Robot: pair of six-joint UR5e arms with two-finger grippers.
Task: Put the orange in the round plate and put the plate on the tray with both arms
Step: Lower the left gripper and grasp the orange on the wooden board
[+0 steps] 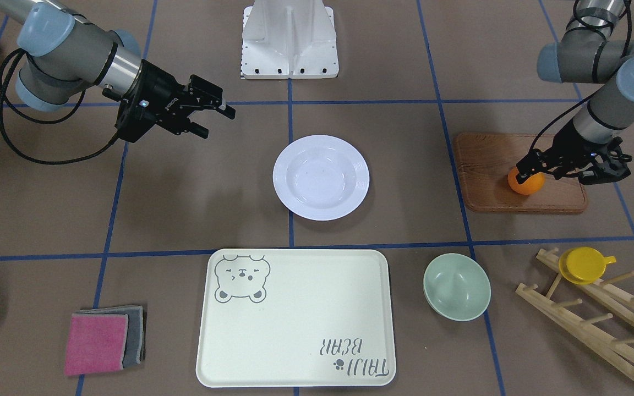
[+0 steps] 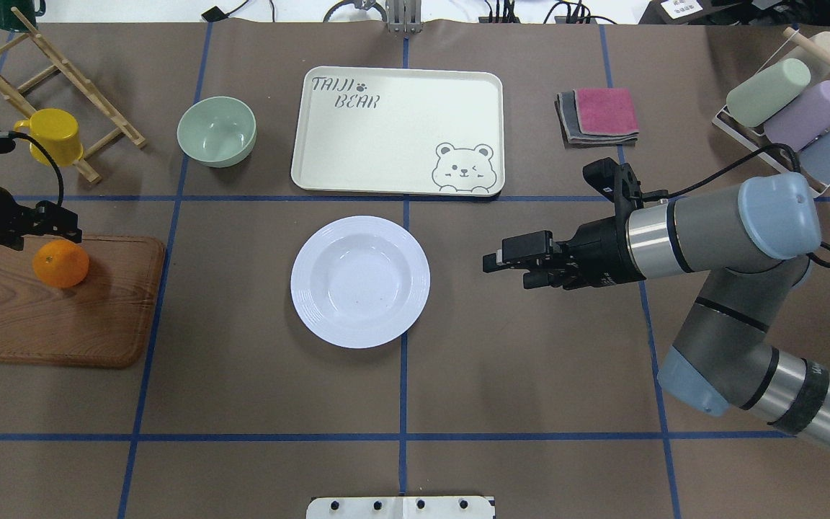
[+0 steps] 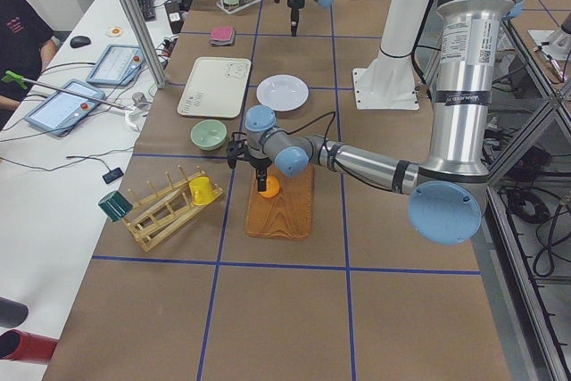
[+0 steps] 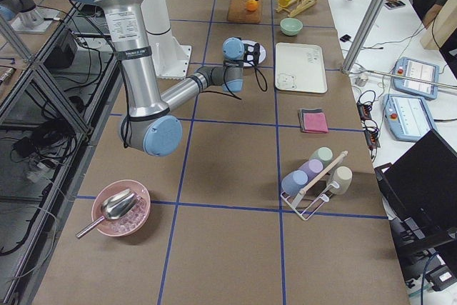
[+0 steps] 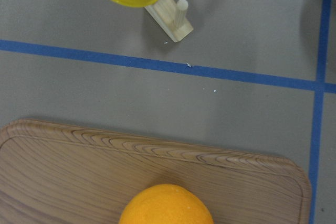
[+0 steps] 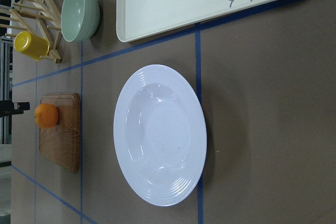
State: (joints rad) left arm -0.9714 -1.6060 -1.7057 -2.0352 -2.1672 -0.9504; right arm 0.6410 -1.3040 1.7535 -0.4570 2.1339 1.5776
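The orange [image 1: 527,184] [image 2: 60,263] rests on a brown wooden board [image 1: 487,165]. My left gripper [image 1: 529,168] [image 2: 62,229] hangs open just above it, fingertips at its top edge. The left wrist view shows the orange [image 5: 167,205] at the bottom edge and no fingers. The white round plate [image 1: 321,177] [image 2: 360,281] lies empty at the table's middle. My right gripper [image 1: 218,122] [image 2: 505,270] hovers open beside it, a hand's width from its rim. The cream tray [image 1: 295,319] [image 2: 386,137] with the bear drawing lies empty beyond the plate.
A pale green bowl [image 1: 456,286] stands between the tray and a wooden rack [image 1: 597,324] that holds a yellow cup [image 1: 584,265]. Folded pink and grey cloths [image 1: 102,341] lie on the tray's other side. The robot's white base [image 1: 289,38] stands behind the plate.
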